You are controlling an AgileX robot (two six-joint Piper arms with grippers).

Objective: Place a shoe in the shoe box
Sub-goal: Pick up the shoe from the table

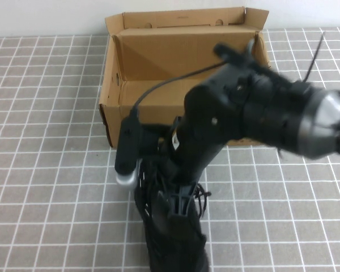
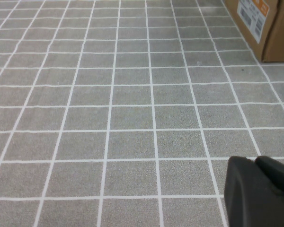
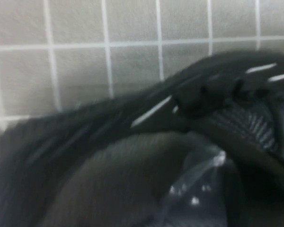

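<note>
The black sneaker [image 1: 178, 249] is held in my right gripper at the near centre, its toe running off the near edge of the high view. My right gripper [image 1: 178, 207] comes from the right and grips the sneaker's top. The right wrist view is filled by the sneaker's collar and laces [image 3: 227, 94], very close and blurred. The brown shoe box [image 1: 116, 122] stands open just behind the sneaker, with nothing visible inside it. My left gripper [image 2: 260, 189] is shut and empty, low over bare tiles at the near left.
The right arm's wrist camera [image 1: 126, 153] and cable hang in front of the box's front wall. A cardboard corner with a barcode label [image 2: 258, 21] shows in the left wrist view. Grey tiled surface [image 1: 45, 170] surrounds the box.
</note>
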